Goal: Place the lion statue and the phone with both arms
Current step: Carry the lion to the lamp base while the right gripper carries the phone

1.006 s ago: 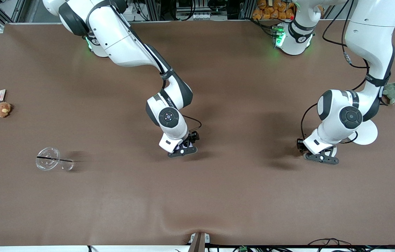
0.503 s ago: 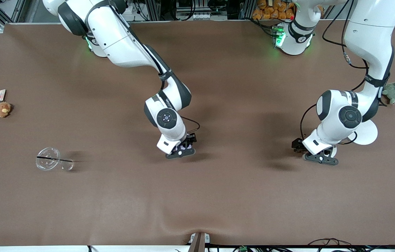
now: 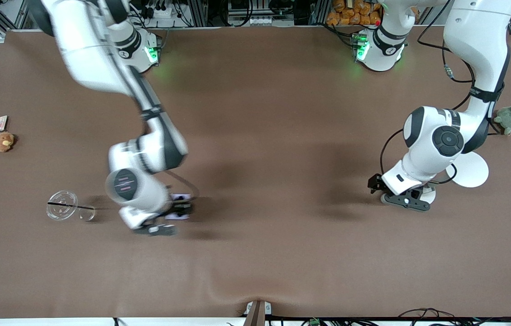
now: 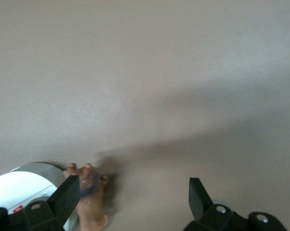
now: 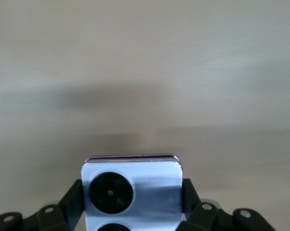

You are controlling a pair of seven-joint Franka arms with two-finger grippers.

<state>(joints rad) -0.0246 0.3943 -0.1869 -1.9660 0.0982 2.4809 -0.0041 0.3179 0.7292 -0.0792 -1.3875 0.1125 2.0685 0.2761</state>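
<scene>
Two risks we saw: our right gripper (image 5: 130,211), pinching the small square lilac phone (image 5: 131,185), might drop it, and our spread left gripper (image 4: 135,199) might bump the tiny orange-brown lion statue (image 4: 91,199).

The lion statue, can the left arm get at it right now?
Probably yes. The left gripper is open, and the lion statue lies on the brown table right by one of its fingers, against the edge of a white disc. Nothing else is in the way.

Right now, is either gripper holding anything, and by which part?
The right gripper clamps the pale lilac folded phone by its side edges. The left gripper is open, holding nothing.
</scene>
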